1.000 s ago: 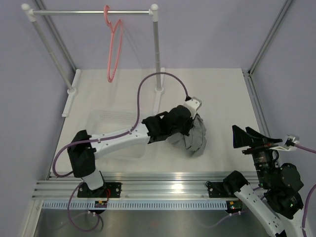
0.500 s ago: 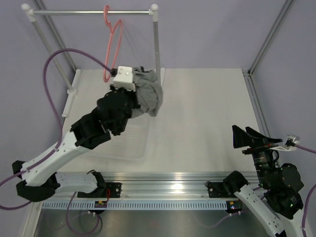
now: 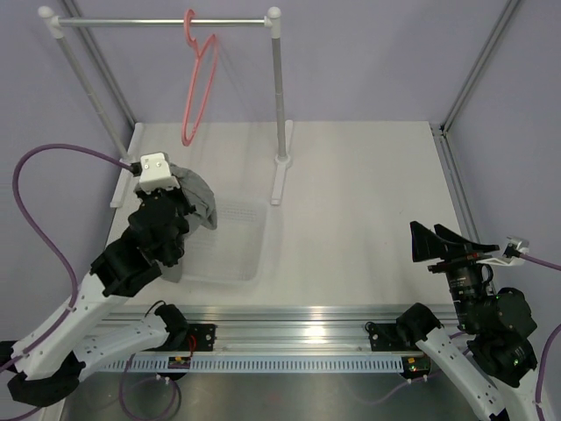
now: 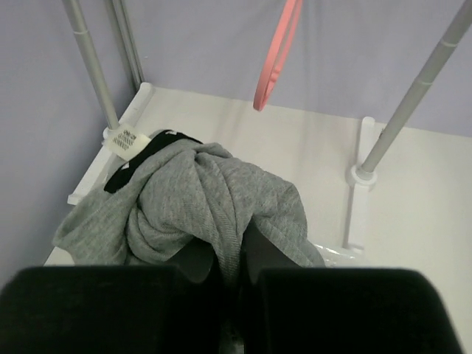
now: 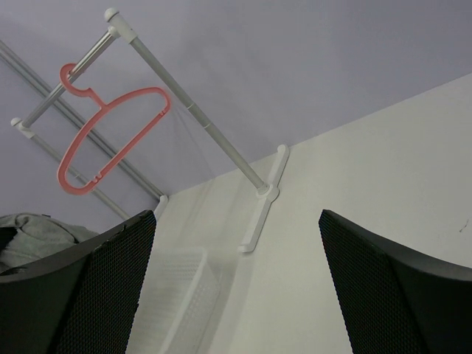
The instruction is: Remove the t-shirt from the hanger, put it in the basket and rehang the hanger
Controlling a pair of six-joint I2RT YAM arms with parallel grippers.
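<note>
The grey t-shirt is off the hanger, bunched into a wad, with my left gripper shut on it above the left end of a clear basket. In the left wrist view the t-shirt drapes over both fingers, and a fold is pinched in my left gripper. The pink hanger hangs bare from the rail; it also shows in the left wrist view and the right wrist view. At the table's near right, my right gripper stands open with nothing in it, its jaws wide apart.
A clear plastic basket sits on the white table at the near left. The white-and-metal clothes rail spans the back left, with one post near the table's middle back and feet on the table. Frame posts stand at the corners.
My left arm has swung the t-shirt from the table's middle, up past the rail's post, to the left over the basket. The right arm has barely moved.
</note>
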